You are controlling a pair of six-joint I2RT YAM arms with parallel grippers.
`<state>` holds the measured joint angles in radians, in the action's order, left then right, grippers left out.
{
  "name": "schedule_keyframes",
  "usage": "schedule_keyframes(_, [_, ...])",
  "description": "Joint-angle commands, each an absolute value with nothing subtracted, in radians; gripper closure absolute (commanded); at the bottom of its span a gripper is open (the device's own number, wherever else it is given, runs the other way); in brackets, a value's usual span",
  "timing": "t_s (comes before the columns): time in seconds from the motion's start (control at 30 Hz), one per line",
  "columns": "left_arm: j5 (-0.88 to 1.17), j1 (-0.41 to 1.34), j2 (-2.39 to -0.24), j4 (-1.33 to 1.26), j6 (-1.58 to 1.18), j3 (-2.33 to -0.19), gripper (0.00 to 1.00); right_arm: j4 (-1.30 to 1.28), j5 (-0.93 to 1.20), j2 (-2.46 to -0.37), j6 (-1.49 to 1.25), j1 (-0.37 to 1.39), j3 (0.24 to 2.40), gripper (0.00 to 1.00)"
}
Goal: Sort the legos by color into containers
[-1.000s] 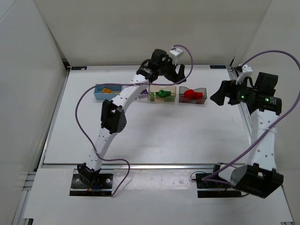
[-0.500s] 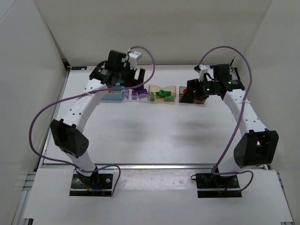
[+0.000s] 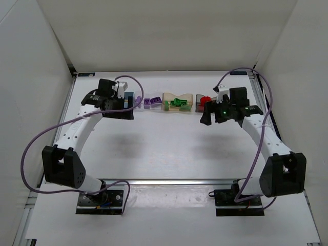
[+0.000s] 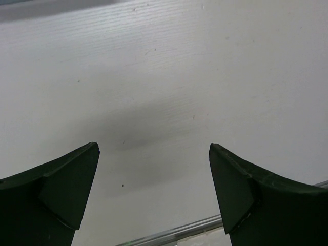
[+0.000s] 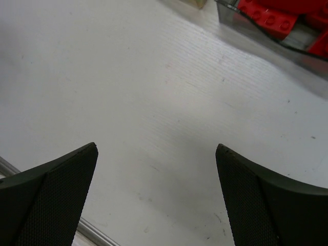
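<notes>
Left wrist view shows the left gripper (image 4: pixel 154 154) spread wide and empty over bare table (image 4: pixel 179 61). The right gripper (image 5: pixel 156 151) is equally agape, with the red lego (image 5: pixel 266 18) in the grey box (image 5: pixel 302 40) just ahead. Both arms reach forward.

Under both wrists you see the table (image 4: pixel 179 77) as a white, matt sheet with a fine ribbed grain, a few dark specks and faint scuffs. The rail (image 4: pixel 177 231) along its edge is bare, dull-shining metal. The left gripper (image 4: pixel 154 149) has fingers (image 4: pixel 61 189) of smooth, matt black plastic. On the right gripper (image 5: pixel 156 149) the pads (image 5: pixel 51 200) carry a fine mesh-like texture. The red lego (image 5: pixel 267 19) is glossy studded plastic, and the grey container (image 5: pixel 233 15) is smoky, translucent plastic.
</notes>
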<state>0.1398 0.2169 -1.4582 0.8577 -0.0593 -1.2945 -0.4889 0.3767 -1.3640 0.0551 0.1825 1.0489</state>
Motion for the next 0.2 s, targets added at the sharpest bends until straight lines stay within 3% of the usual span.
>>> schedule_keyframes(0.0, [0.161, 0.225, -1.425, 0.787, -0.098, -1.282, 0.01, -0.407, 0.344, -1.301, 0.046, 0.176, 1.048, 0.01])
schedule_keyframes(0.17, [0.129, 0.226, -1.445, 0.787, -0.11, -1.295, 0.01, -0.402, 0.337, -1.273, 0.044, 0.173, 1.039, 0.01])
